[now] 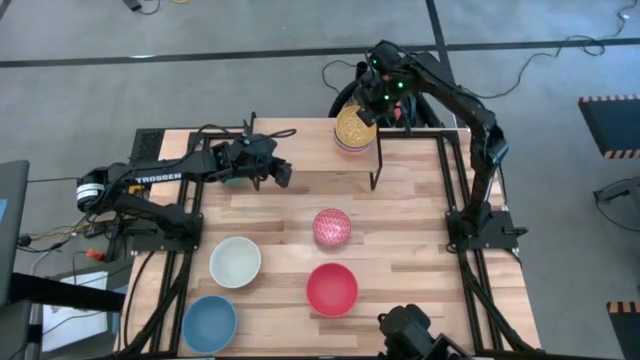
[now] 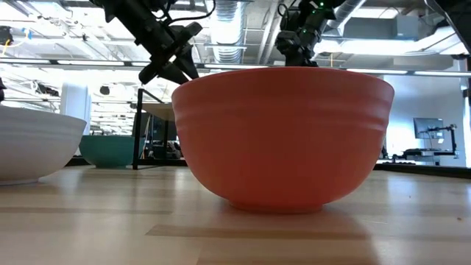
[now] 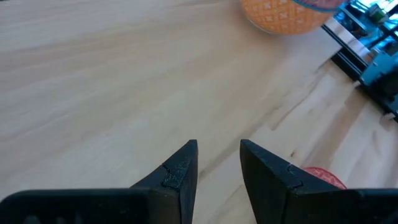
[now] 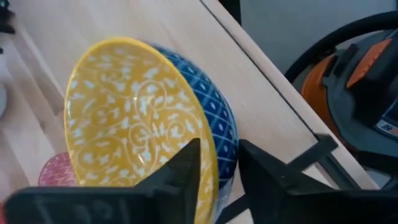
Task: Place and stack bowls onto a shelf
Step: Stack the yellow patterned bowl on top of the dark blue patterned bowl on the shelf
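A yellow speckled bowl (image 4: 134, 118) sits nested in a blue patterned bowl (image 4: 221, 118) on the shelf (image 4: 186, 37) at the table's far side; the stack (image 1: 353, 127) also shows from above. My right gripper (image 4: 217, 171) hangs over it, open, one finger inside the yellow rim and one outside the blue wall. My left gripper (image 1: 280, 172) hovers open and empty above the table's left middle. On the table sit a pink speckled bowl (image 1: 332, 227), mouth up, a cream bowl (image 1: 235, 261), a red bowl (image 1: 331, 288) and a blue bowl (image 1: 209, 323).
A green bowl (image 2: 110, 151) stands on the table beside the shelf's black leg (image 2: 137, 129). The right arm's black frame (image 1: 470, 225) runs along the table's right side. Bare planks lie between the shelf and the loose bowls.
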Tool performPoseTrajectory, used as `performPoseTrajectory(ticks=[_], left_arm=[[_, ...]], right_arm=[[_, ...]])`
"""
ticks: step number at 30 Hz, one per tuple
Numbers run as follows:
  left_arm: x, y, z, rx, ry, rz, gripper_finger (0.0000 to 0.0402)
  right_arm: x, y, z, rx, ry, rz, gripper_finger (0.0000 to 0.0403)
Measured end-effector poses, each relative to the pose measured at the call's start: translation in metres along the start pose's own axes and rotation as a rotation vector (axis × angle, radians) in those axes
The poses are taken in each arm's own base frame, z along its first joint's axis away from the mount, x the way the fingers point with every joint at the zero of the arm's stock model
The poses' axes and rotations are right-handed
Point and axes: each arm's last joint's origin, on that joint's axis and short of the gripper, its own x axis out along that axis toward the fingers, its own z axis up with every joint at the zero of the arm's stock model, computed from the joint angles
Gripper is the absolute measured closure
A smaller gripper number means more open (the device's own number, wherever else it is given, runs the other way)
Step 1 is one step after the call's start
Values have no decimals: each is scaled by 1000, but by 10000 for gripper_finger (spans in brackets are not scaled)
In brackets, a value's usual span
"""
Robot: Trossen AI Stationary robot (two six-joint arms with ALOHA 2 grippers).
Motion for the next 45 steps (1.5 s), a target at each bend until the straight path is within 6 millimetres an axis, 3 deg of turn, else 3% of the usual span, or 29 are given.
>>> performPoseTrajectory(ticks=[8, 14, 20, 27, 31, 36, 45], left_arm=[[0, 3, 2, -1, -38, 68, 298], [-2, 6, 6, 57, -58, 95, 321], [-8, 4, 25, 91, -108, 75, 342], [-18, 2, 35, 110, -158, 88, 357], [-23, -1, 33, 116, -150, 75, 368], [-26, -9, 34, 117, -160, -14, 388], [-29, -24, 27, 81, -166, -60, 401]], right_arm=[[-10, 4, 0, 33, -46, -4, 216], [-38, 10, 0, 27, -160, -47, 214], [-68, 15, -6, 11, -302, -27, 214], [-44, 7, -26, 57, -367, -7, 214], [-46, 12, -39, 64, -511, 27, 214], [-25, 9, -55, 78, -477, 35, 218], [-17, 9, -51, 27, -504, 28, 244]])
